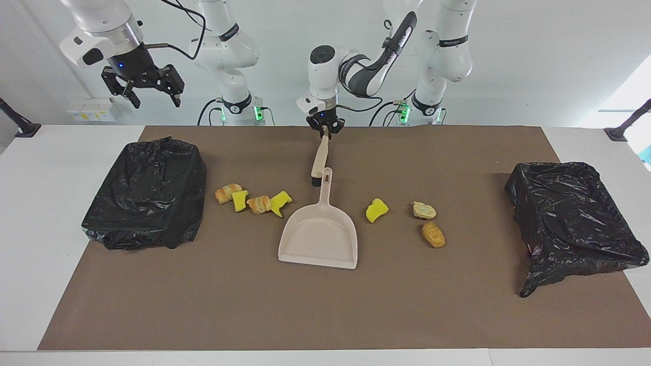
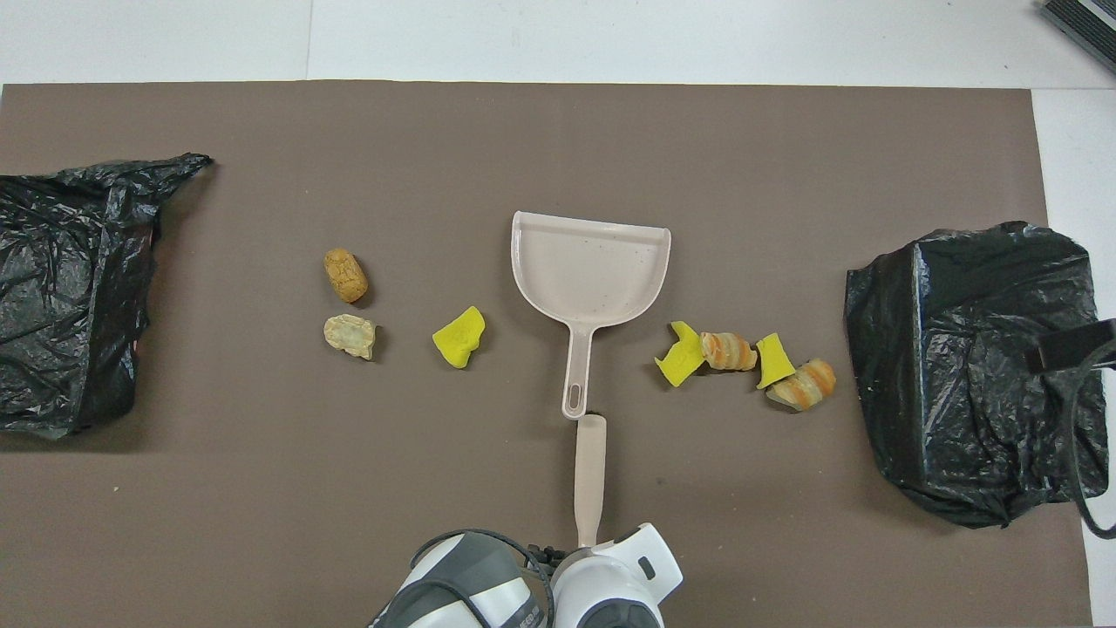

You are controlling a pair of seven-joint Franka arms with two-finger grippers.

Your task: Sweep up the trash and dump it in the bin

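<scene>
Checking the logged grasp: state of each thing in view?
left gripper: shut on the brush handle.
brush: bristle end on the mat, handle end raised.
right gripper: open, empty, raised over the bin at its end.
dustpan: flat, empty.
trash: seven scraps loose on the mat.
bins: both lined, no scraps visible inside.

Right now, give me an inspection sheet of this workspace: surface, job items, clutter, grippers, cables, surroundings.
Surface: brown mat on a white table.
Job's things: beige dustpan mid-mat; brush beside its handle, nearer the robots; seven scraps on either side of the dustpan; two black-bagged bins, one at each end.
Clutter: nothing seen.
Grippers: left gripper shut on the brush's handle end; right gripper open, raised over its end's bin.
Cables: black leads on both arms.
Surroundings: white wall.
</scene>
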